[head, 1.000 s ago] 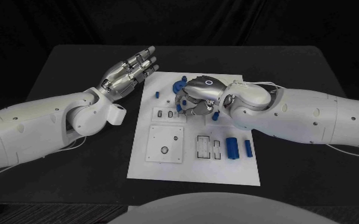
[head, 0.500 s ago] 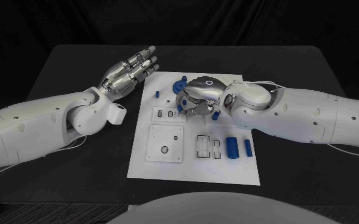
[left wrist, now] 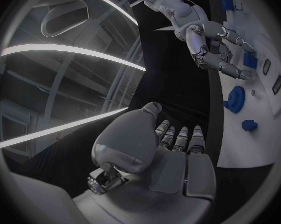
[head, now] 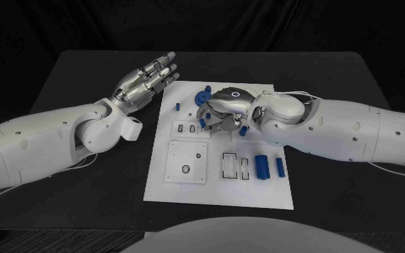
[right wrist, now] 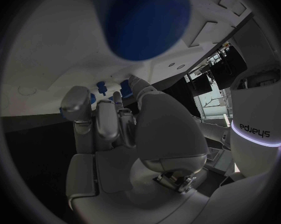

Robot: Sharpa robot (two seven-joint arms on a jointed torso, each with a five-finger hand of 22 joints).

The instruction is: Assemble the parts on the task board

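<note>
Centrally on the black table (head: 84,77) lies the white task board (head: 221,177). Over its far half the right hand (head: 226,108) hangs palm down, fingers curled toward small blue parts (head: 202,122) — whether they grip one I cannot tell. Beside it sits a blue gear (head: 201,96). Just off the board's far left edge, the left hand (head: 148,82) hovers — fingers straight, holding nothing.

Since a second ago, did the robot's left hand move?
No. The left hand lies at the same spot beside the task board corner.
</note>
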